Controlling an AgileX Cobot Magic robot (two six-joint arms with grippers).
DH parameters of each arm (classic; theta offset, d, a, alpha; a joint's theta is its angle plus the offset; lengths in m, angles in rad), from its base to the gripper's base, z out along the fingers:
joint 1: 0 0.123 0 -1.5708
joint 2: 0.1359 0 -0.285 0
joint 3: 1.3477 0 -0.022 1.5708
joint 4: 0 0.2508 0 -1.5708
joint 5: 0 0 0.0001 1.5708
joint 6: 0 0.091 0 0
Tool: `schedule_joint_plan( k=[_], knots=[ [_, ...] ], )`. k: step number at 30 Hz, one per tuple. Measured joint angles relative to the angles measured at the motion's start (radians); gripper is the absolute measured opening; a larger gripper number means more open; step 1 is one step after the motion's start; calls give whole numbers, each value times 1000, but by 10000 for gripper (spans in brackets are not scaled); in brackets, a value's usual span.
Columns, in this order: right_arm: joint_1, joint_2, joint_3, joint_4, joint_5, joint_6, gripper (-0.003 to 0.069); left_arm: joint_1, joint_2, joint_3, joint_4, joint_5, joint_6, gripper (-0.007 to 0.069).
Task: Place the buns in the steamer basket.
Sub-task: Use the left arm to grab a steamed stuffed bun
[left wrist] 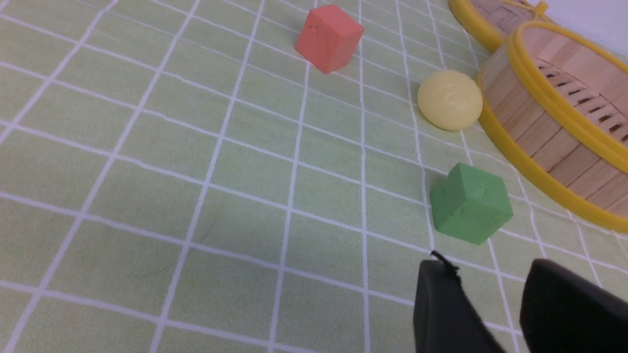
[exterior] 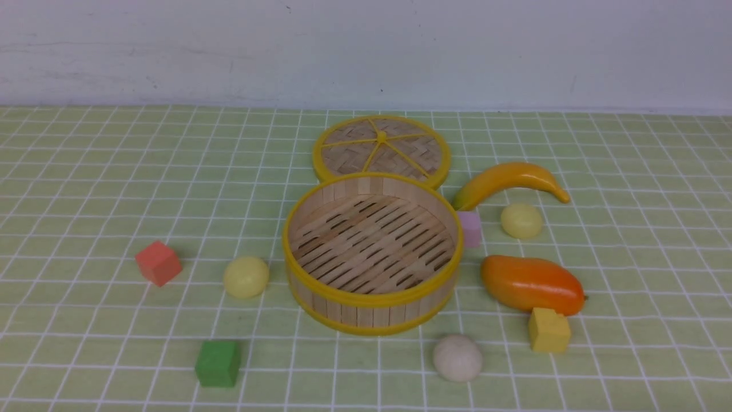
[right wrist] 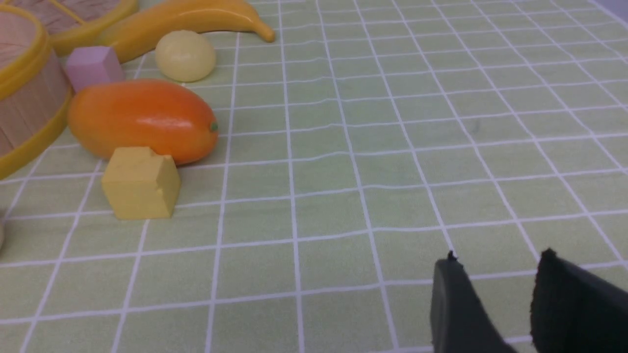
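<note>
The steamer basket (exterior: 372, 297) stands empty in the middle of the green checked cloth. One pale yellow bun (exterior: 246, 277) lies just left of it, also seen in the left wrist view (left wrist: 450, 100). A second pale yellow bun (exterior: 521, 221) lies to the right, under the banana, and shows in the right wrist view (right wrist: 185, 55). An off-white bun (exterior: 457, 357) sits in front of the basket. Neither arm appears in the front view. My left gripper (left wrist: 488, 267) is open over bare cloth near the green cube. My right gripper (right wrist: 495, 260) is open over bare cloth, holding nothing.
The flat woven lid (exterior: 381, 150) lies behind the basket. A banana (exterior: 509, 180), pink cube (exterior: 470, 228), orange mango (exterior: 532, 284) and yellow cube (exterior: 549, 329) crowd the right side. A red cube (exterior: 158, 262) and green cube (exterior: 218, 363) lie on the left.
</note>
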Motion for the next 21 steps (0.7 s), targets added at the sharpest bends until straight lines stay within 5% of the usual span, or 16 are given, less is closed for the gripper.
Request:
schedule_joint_plan(
  k=[10, 21],
  knots=[
    [0, 0, 0, -9, 0, 0, 239, 0, 0, 0, 63, -40, 3, 238],
    [0, 0, 0, -23, 1, 0, 239, 0, 0, 0, 10, -378, -17, 238]
  ],
)
